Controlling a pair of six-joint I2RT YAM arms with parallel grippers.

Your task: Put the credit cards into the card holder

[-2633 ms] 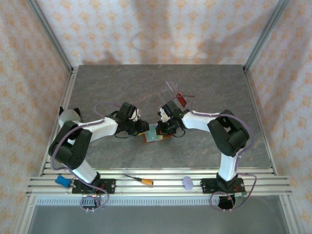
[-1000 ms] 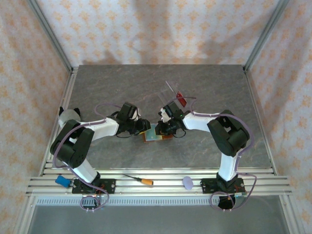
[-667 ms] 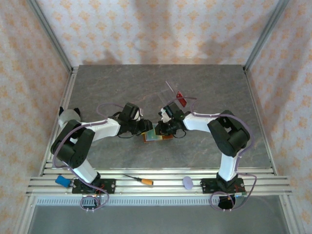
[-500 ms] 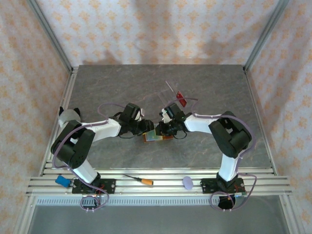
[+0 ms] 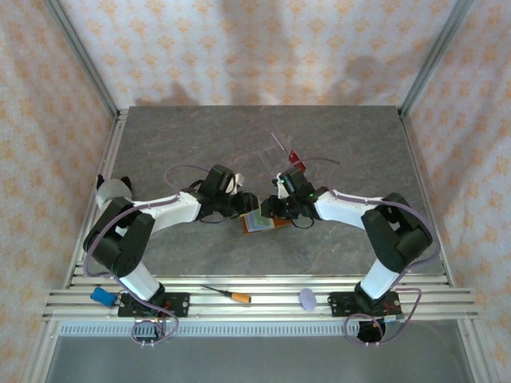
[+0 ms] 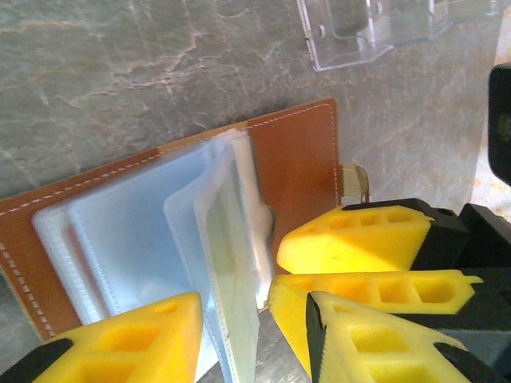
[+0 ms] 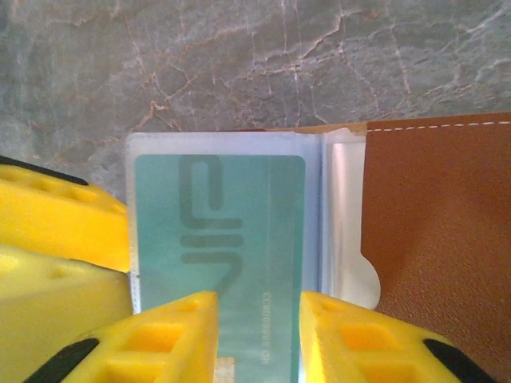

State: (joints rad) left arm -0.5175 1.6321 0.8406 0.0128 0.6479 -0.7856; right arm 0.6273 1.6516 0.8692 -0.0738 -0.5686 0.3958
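Table [image 5: 200, 136]: brown wallet [image 5: 259, 223] is lying open mid-table, both grippers meeting over it. Step in hand: seating the teal card [image 7: 219, 247], which is sitting flat inside a clear sleeve and looking nearly home. L gripper [image 6: 251, 307] is standing part-open around the sleeve leaves; can't tell if it's pinching. R gripper [image 7: 255, 307] is hovering w/ jaws apart, gripping nothing. Red-handled tool is lying by the clear tray [image 5: 275, 148].

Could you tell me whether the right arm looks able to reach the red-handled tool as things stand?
Probably yes: the red-handled tool sits by the clear tray just beyond the right gripper, nothing between.
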